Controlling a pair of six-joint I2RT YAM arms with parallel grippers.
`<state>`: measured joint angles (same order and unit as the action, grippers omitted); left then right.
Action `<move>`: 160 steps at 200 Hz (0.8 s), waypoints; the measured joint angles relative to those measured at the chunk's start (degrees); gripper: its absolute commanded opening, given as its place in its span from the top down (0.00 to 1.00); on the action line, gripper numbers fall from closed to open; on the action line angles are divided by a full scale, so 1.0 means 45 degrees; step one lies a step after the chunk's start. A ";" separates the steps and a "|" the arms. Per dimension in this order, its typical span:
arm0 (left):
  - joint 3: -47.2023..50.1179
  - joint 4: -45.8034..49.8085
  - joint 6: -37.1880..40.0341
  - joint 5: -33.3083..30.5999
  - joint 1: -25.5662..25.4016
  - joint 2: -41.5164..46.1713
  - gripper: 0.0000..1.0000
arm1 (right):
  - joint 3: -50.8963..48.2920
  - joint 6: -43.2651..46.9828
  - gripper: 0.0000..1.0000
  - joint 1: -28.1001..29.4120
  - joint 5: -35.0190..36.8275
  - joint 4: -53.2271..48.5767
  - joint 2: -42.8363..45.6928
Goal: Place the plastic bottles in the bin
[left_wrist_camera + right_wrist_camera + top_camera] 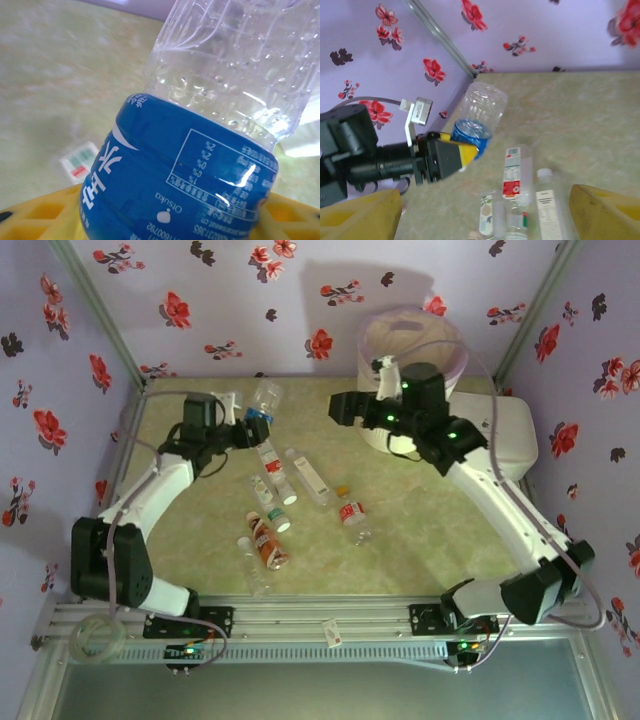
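I have one bottle in hand and the bin yet to reach: my left pincer point(250, 422) is closed on a clear plastic bottle with a blue wrap label point(265, 398). Its yellow pads point(35, 217) grip the labelled half, while the ribbed, droplet-beaded clear half juts free, tilted and apparently raised off the mottled green bench point(430, 530) at its far left. My right pincer point(340, 408) hangs between that bottle and the tall round cream-white bin with the pale pink liner point(445, 335), which stands at the far right, beside a flat white rectangular box point(510, 430). Its yellow fingers point(360, 215) are spread wide with nothing between them, and they face the bottle. To my eye the clean way through is a handover. I would bring the free end squarely into the open jaws, let the right side close on the clear body before the left lets go, then carry the bottle high enough to clear the rim and liner. The bottle looks empty and thin-walled, so I expect it to flex or slip under a hard squeeze. A scatter of other small clear bottles point(305, 475) and one orange-brown bottle point(270, 545) lie mid-bench, well short of the bin.
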<state>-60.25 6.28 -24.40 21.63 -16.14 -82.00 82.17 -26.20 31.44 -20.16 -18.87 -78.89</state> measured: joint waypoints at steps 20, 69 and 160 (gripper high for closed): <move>0.1438 -0.1345 -0.1161 0.0204 -0.0899 0.1001 0.50 | -0.0437 -0.0597 0.12 0.0525 -0.0005 0.0952 -0.0777; 0.3497 -0.3682 -0.3113 0.0335 -0.2161 0.2574 0.50 | -0.0729 -0.1549 0.11 0.0991 -0.0214 0.2467 -0.2157; 0.3589 -0.4333 -0.3551 0.0272 -0.2919 0.2589 0.52 | -0.0724 -0.2419 0.28 0.1005 -0.1394 0.3866 -0.3283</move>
<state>-44.10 -13.21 -40.38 22.85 -29.28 -70.35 78.91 -37.08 35.97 -26.44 -1.48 -93.67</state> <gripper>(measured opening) 0.612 0.734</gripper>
